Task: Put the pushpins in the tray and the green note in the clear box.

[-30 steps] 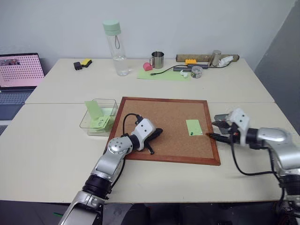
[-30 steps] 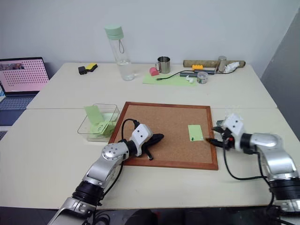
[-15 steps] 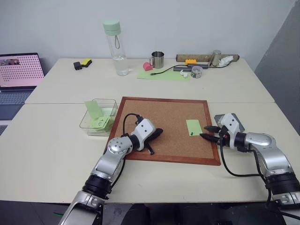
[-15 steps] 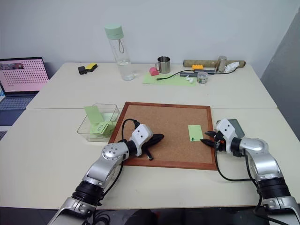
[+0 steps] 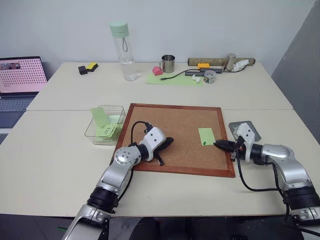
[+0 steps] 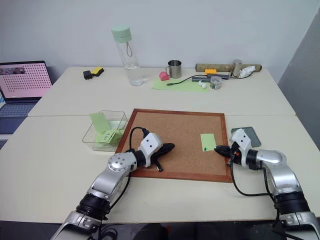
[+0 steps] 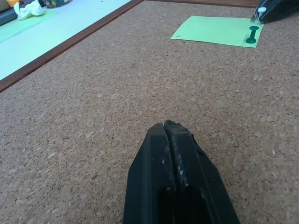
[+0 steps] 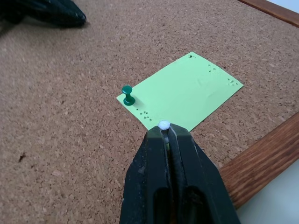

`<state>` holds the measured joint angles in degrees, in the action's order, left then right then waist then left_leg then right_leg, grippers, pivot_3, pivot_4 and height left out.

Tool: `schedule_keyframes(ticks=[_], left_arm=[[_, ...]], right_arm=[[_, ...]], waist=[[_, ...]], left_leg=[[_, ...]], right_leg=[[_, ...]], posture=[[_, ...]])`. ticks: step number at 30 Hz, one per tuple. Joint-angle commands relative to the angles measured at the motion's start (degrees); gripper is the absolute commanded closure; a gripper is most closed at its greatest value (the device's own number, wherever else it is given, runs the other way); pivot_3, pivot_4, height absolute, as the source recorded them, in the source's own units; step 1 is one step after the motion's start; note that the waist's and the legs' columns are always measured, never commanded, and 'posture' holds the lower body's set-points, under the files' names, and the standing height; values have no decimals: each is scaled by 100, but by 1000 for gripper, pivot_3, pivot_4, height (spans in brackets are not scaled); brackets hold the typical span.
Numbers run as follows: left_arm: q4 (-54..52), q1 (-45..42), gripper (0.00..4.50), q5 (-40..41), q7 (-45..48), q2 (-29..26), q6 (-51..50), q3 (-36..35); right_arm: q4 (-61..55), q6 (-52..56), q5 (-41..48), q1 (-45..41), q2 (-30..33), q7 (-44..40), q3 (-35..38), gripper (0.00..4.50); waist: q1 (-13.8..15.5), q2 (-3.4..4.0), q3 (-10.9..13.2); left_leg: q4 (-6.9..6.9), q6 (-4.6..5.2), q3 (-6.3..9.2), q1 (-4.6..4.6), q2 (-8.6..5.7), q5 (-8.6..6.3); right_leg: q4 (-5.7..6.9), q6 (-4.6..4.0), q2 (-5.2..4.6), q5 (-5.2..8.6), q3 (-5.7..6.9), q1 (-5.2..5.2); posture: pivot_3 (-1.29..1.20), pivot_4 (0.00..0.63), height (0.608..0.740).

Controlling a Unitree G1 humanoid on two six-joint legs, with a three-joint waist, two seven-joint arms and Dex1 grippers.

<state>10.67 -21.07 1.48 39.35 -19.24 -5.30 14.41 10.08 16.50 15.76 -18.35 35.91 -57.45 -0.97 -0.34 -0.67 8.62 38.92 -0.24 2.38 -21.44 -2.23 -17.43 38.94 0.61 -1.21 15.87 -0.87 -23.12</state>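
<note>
**Right gripper pinched on a pale pin at the note's corner**

At the far left a laptop (image 5: pixel 20 75) sits open on the surface (image 5: pixel 55 165). Next comes one clear box (image 5: pixel 104 125), just beside the left edge of the cork board (image 5: pixel 175 132); it has low walls and rounded corners, and several light-green paper slips lie inside it, one leaning upright against a wall.

The left gripper (image 5: pixel 167 142) rests on the cork near the board's middle, pointing toward the right side. Its two black fingers (image 7: pixel 159 154) are pressed flat together with nothing between them.

Behind the board, on the far half of the surface, stand one water bottle (image 5: pixel 122 50) with a green cap and one metal mug (image 5: pixel 168 63).

One green note (image 5: pixel 206 135) lies flat on the right part of the board, close to the frame. It is a plain, light-green rectangle, its long axis running from the near side of the board to the far side, with tiny holes showing at its corners. Two pushpins are visible: a dark green pin (image 8: pixel 127 94) stands upright in one near corner of the note, and a pale pin (image 8: pixel 164 124) sits at the other near corner.

The right gripper (image 8: pixel 164 130) points left across the board's right frame, its fingers closed tight around the pale pin's head.

One flat grey tray (image 5: pixel 245 130) lies just right of the board, behind the right arm.
</note>
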Motion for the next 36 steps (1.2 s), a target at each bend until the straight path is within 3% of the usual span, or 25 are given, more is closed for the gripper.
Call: schedule_keyframes(ticks=[1, 13, 17, 25, 26, 32, 36], left_arm=[[251, 232, 4500, -224, 46, -127, -102, 140], [326, 229, 4500, -296, 15, -88, -73, 178], [321, 259, 4500, -309, 1, -85, -65, 189], [378, 192, 4500, -331, 12, -60, -46, 242], [376, 188, 4500, -332, 15, -62, -43, 246], [360, 195, 4500, -325, 27, -96, -44, 238], [369, 197, 4500, -319, 26, -92, -47, 232]], right_arm=[[-520, 301, 538, -75, 54, -48, 478, 4465], [-855, 1064, 1009, -112, 195, 303, 1062, 4465], [-239, 1019, 388, -108, 687, 783, 1156, 4465], [464, 1173, -113, -413, 834, 1379, 1017, 4465], [469, 1189, -129, -414, 831, 1373, 1001, 4048], [464, 1175, -139, -464, 821, 1459, 1075, 2817], [-160, 887, 54, -217, 918, 822, 918, 2010]], waist=[[0, 0, 0], [3, -1, -1], [28, -2, -1], [4, 20, -18], [9, 19, -18], [14, 20, -21], [14, 20, -21]], left_leg=[[0, 0, 0, 0, 0, 0], [-1, 1, 1, 0, 0, -1], [0, 1, 0, -1, -1, -1], [-5, 1, -6, 3, 0, 0], [-5, 1, -6, 3, 0, 0], [-4, 1, -6, 2, 0, 0], [-5, 1, -6, 2, 0, -1]], right_leg=[[0, 0, 0, 0, 0, 0], [0, 0, 0, 0, 1, 0], [-1, 0, -1, 0, 0, 1], [2, 0, 0, 0, -4, 2], [2, 0, 0, 0, -4, 2], [0, 0, 0, 0, -3, 3], [0, 0, 0, 0, -3, 3]], posture=[[0, 150, 740], [0, 150, 740], [0, 150, 740], [0, 150, 740], [0, 150, 740], [0, 150, 740], [0, 150, 740]])
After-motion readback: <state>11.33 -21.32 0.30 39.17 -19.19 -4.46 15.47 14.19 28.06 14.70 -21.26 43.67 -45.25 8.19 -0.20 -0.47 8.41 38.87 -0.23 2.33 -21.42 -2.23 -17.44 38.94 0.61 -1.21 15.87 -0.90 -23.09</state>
